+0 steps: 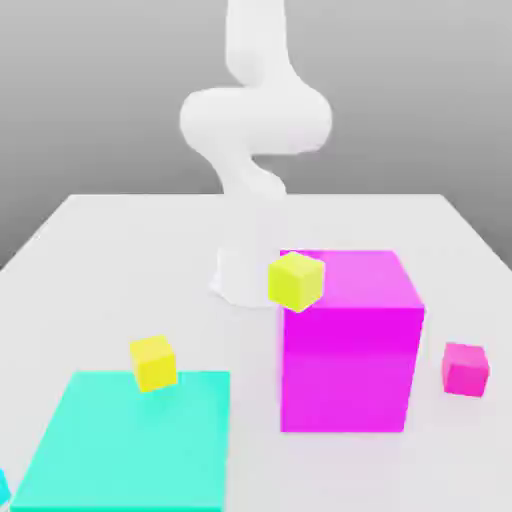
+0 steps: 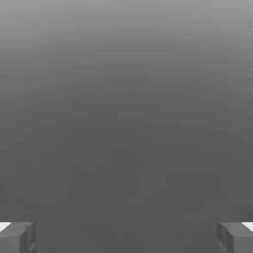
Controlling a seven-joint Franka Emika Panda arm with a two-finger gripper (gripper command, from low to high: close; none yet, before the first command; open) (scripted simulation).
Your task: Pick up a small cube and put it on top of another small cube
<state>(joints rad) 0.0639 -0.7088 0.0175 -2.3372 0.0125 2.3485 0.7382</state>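
Observation:
The small pink-magenta cube [image 1: 466, 368] rests on the white table [image 1: 120, 260] at the exterior view's right, just beside the large magenta block [image 1: 350, 345]. One yellow cube [image 1: 296, 281] sits at the block's upper left corner. A second yellow cube [image 1: 153, 362] stands at the far edge of the flat teal slab [image 1: 130, 445]. The white arm [image 1: 255, 120] rises behind the block and leaves the picture at the top. In the hand view my gripper [image 2: 126, 239] is open, its two grey fingertips [image 2: 17, 237] far apart, facing a plain grey backdrop with nothing between them.
The arm's white base [image 1: 240, 275] stands on the table behind the magenta block. The teal slab fills the front of the exterior view's left. A sliver of a cyan object [image 1: 3, 485] shows at the left edge.

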